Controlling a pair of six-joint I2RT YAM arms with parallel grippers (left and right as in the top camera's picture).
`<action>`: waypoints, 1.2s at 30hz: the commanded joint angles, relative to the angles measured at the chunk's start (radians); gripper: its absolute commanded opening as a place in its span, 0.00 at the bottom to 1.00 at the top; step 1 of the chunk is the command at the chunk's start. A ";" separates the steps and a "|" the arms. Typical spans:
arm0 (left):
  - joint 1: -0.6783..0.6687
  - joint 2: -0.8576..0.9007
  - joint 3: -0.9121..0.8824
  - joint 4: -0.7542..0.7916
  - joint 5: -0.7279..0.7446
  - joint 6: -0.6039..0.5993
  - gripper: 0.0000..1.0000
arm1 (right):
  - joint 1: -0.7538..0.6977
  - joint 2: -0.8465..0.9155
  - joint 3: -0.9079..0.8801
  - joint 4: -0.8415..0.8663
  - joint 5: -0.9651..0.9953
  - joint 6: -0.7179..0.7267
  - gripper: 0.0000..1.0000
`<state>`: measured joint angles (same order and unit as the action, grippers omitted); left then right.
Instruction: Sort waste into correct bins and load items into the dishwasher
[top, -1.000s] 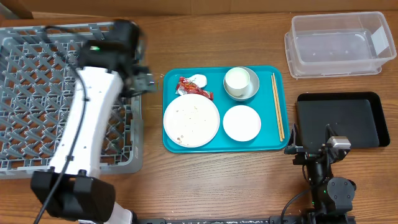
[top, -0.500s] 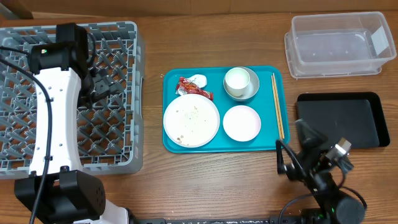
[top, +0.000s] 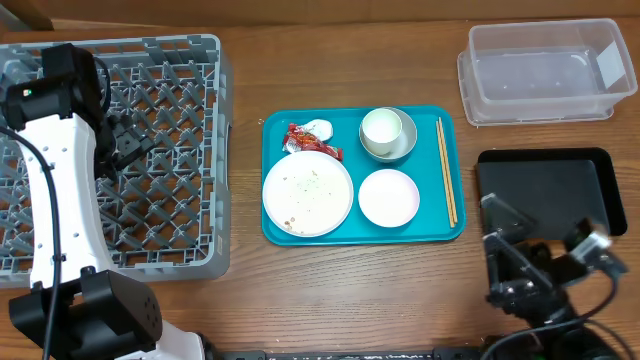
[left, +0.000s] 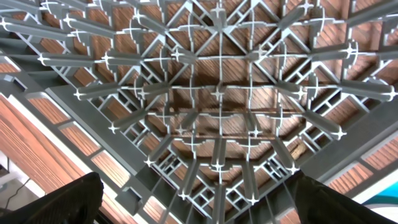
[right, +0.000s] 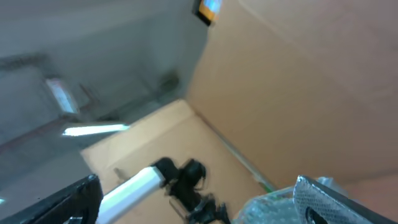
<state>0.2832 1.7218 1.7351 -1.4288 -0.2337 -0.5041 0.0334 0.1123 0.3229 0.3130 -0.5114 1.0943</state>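
Observation:
The grey dish rack (top: 170, 60) fills the left of the table, and its lattice fills the left wrist view (left: 211, 93). My left gripper (top: 130, 145) hangs open and empty over it; its jaws show in the left wrist view (left: 199, 202). On the teal tray (top: 272, 228) lie the red wrapper (top: 312, 143), white tissue (top: 321, 128), large plate (top: 308, 193) with rice scraps (top: 300, 185), small dish (top: 389, 197), white cup (top: 381, 128) in the grey bowl (top: 404, 146), and chopsticks (top: 446, 170). My right gripper (top: 505, 238) is open and empty, tilted up near the black tray (top: 545, 190). The clear tub (top: 545, 70) is at the far right.
The right wrist view looks up and across at cardboard walls and my left arm (right: 146, 180), with its own open jaws (right: 199, 202) at the bottom corners. Bare wood lies between the rack and the teal tray.
My left arm has swung left from the rack's right edge to over its left part. My right arm has tipped back and risen, its gripper now pointing upward.

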 joint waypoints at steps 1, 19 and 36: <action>-0.003 0.004 0.006 0.001 -0.009 -0.024 1.00 | -0.001 0.150 0.265 -0.168 0.021 -0.294 1.00; -0.003 0.004 0.006 0.001 -0.009 -0.024 1.00 | 0.436 1.439 1.517 -1.414 0.310 -1.050 1.00; -0.003 0.004 0.006 0.001 -0.009 -0.024 1.00 | 0.620 1.978 1.522 -1.116 0.353 -1.078 0.82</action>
<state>0.2832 1.7218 1.7351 -1.4281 -0.2329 -0.5072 0.6495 2.0445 1.8145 -0.8131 -0.1719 0.0330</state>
